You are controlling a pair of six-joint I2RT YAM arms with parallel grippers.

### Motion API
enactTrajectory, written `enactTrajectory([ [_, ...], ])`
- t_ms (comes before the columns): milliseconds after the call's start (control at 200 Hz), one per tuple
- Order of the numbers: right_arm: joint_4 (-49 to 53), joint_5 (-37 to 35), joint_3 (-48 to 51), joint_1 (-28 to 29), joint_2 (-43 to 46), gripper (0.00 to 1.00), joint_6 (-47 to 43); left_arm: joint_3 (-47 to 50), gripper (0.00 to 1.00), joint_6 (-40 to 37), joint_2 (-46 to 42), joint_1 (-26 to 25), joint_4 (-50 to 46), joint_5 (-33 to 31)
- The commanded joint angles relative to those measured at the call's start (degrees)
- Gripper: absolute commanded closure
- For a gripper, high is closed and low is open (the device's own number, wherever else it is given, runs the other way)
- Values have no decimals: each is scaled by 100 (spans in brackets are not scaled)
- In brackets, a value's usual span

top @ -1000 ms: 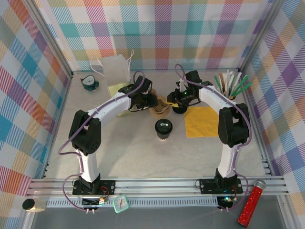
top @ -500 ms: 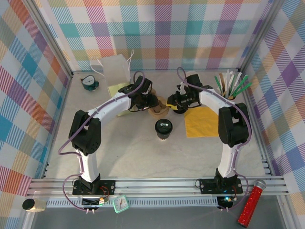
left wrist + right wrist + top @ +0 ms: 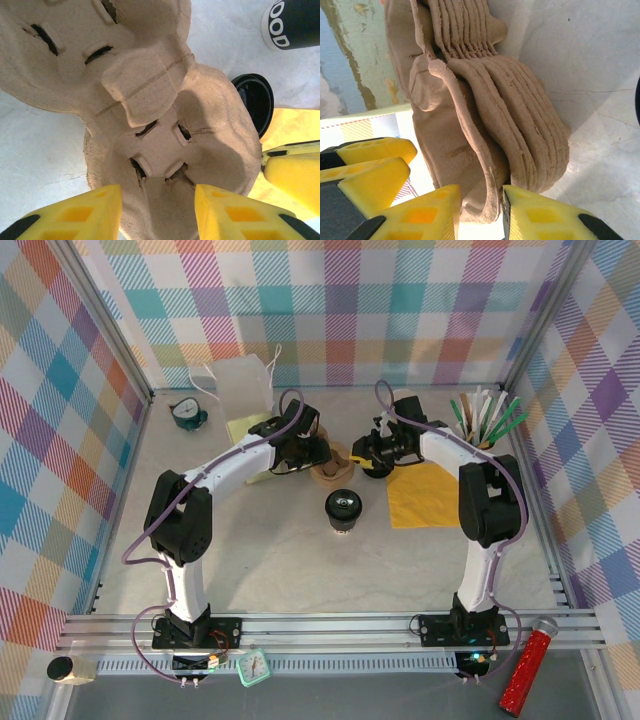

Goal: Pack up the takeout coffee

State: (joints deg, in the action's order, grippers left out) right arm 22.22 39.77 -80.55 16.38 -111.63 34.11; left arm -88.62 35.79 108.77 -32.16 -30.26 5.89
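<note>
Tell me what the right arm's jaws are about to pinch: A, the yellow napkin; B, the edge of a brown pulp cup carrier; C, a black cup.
B: the right wrist view shows the right jaws about to pinch an edge flap of the brown pulp cup carrier.

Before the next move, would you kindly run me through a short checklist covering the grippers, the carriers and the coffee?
1. Grip of the right gripper on the top pulp carrier: not yet, its rim is between the part-open fingers.
2. Hold of the left gripper on the stack: cannot tell; its fingers straddle a lobe, contact unclear.
3. The top pulp carrier free of the stack: cannot tell; it lies close against the layers beneath.
4. Grippers apart from each other: ok, close but not touching.
5. The takeout coffee upright and lidded: ok, it stands on the table, touched by neither gripper.
</note>
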Motion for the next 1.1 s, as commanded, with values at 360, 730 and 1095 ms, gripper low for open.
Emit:
enactTrajectory([
  [360,-186,282,100,-43,-158,72,58,96,57,49,58,7,-198,-180],
  [730,-400,462,128,-59,-122,80,213,15,57,24,137,-1,-139,19],
  [1095,-999,796,480,-265,78,99,574,-205,57,-79,-47,-1,-360,-114],
])
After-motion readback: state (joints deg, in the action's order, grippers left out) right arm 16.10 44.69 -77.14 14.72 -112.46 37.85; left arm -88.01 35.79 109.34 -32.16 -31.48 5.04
